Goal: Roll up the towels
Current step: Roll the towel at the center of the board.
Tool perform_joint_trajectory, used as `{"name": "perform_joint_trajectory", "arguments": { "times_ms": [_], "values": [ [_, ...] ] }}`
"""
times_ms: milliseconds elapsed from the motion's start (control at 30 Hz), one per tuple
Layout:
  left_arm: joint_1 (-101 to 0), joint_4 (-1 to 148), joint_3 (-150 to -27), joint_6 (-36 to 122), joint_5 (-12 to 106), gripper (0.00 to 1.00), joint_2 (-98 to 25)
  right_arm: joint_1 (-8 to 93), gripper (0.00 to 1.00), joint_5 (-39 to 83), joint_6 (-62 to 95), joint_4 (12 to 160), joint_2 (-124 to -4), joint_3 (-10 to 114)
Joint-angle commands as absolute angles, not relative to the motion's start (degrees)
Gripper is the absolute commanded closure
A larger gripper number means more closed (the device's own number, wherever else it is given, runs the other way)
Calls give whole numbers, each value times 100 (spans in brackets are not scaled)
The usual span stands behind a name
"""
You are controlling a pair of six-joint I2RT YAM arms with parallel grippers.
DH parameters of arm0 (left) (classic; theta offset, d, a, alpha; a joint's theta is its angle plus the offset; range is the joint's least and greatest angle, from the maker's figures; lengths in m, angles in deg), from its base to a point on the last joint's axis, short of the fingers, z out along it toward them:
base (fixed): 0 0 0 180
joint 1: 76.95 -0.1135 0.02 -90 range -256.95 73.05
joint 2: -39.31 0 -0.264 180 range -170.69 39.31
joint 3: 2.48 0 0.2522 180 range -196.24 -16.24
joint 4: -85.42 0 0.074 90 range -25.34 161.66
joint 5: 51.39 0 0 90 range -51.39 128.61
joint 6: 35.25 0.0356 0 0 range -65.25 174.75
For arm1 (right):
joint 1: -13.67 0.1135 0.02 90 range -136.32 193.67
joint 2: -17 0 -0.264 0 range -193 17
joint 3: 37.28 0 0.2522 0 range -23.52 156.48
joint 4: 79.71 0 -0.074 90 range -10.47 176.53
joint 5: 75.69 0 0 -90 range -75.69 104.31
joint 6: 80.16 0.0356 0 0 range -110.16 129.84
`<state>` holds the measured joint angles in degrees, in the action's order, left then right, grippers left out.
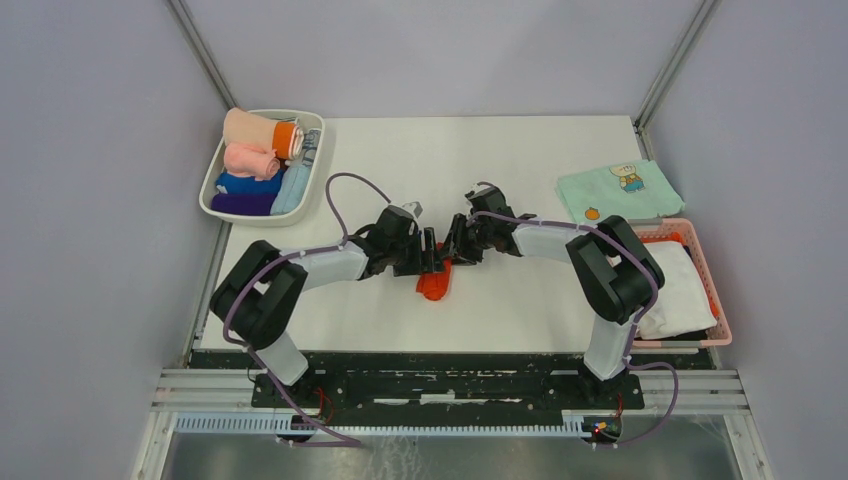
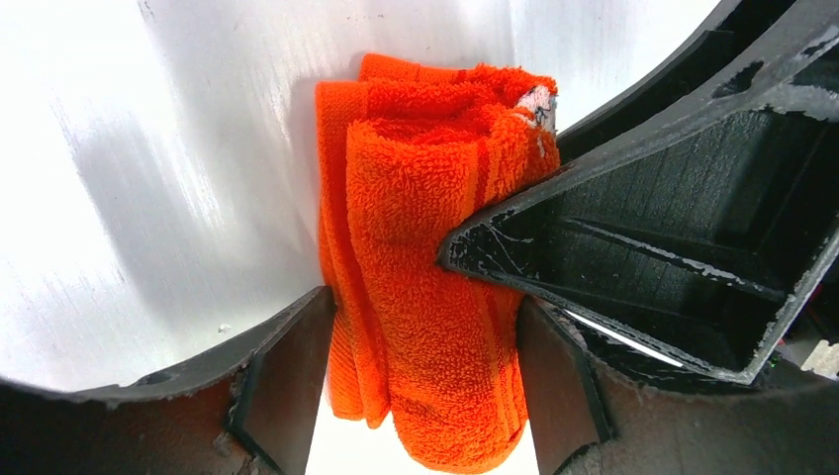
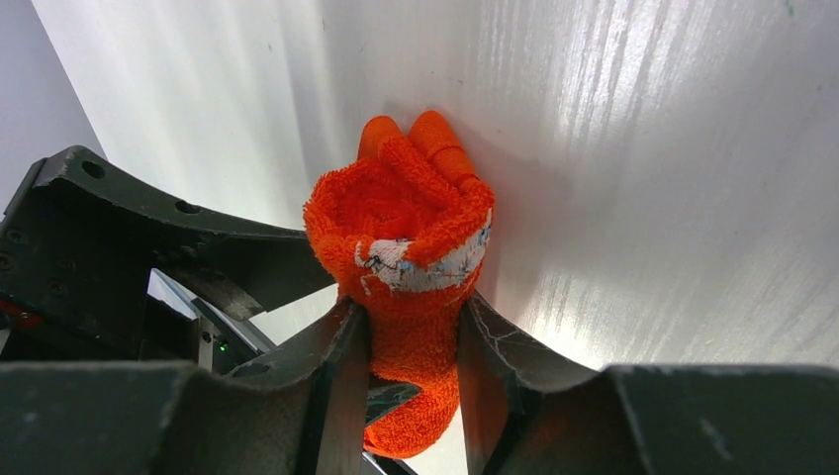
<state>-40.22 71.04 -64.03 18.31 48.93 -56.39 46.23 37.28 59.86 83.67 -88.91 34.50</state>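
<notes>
Right wrist: rolled orange towel (image 3: 406,228) between right fingers (image 3: 500,376)

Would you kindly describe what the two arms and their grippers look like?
Both arms share one build: the left arm and right arm have white links between bulky black joint housings. A thin purplish cable runs along each. The left gripper and right gripper have black, scuffed, wedge-shaped fingers. No markings or sleeves visible.

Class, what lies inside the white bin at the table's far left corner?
The white bin holds a peach roll, pink roll, blue roll, purple roll, and a pale blue cloth along its right side. Its floor beneath is covered.
</notes>
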Motion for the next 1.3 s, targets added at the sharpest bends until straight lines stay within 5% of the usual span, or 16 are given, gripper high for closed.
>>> {"name": "perform_joint_trajectory", "arguments": {
  "times_ms": [0, 867, 1067, 1267],
  "values": [
    [-4109, 6415, -6216, 1828, 4420, 26, -5501, 4734, 59, 3586, 5725, 8066, -8882, 3675],
    [-4106, 6821, -6067, 1438, 5118, 23, -5890, 5022, 61, 2523, 5409, 6580, -8986, 4377],
    [-4108, 6967, -5898, 1253, 5231, 36, -5999, 5053, 61, 2433, 5373, 6499, -8970, 4441],
    [-4109, 7213, -5755, 1058, 5261, 68, -5862, 5076, 61, 2531, 5359, 6606, -8917, 4476]
  ]
}}
